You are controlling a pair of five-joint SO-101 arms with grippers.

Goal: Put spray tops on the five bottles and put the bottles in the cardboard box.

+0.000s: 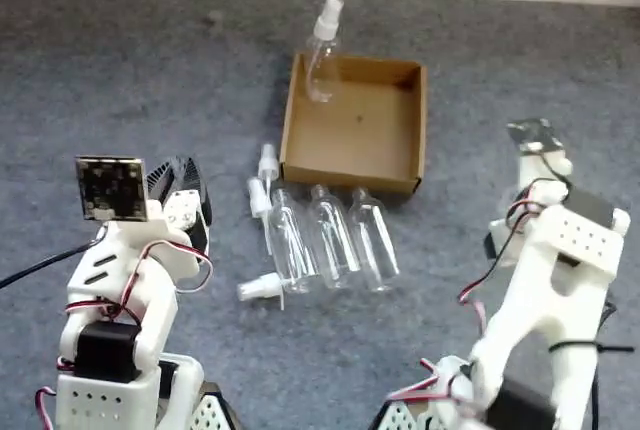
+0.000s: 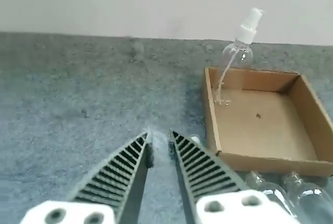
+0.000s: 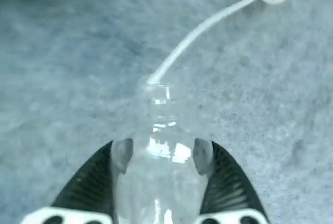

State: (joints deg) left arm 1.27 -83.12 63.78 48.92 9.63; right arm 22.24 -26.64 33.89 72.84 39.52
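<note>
High view: 3 bottles (image 1: 335, 240) lie on the desk (image 1: 120, 80) before the cardboard box (image 1: 350, 178); likely light, slick plastic, so grip mid-body. Left wrist view: left gripper (image 2: 160, 148) fingers barely apart, empty. Right wrist view: right gripper (image 3: 162, 155) fingers clamp a 4th bottle (image 3: 158, 130) below its neck.

Left arm (image 1: 120, 290): near left of the scene, folded upright, wrist aimed toward the far side.
Left gripper (image 2: 160, 143): dark ribbed jaws almost together, a thin gap at the tips, holding nothing.
Right arm (image 1: 560, 280): near right, stretched toward the far side.
Right gripper (image 3: 161, 153): jaws clamped on either side of a clear bottle (image 3: 158, 125).
</note>
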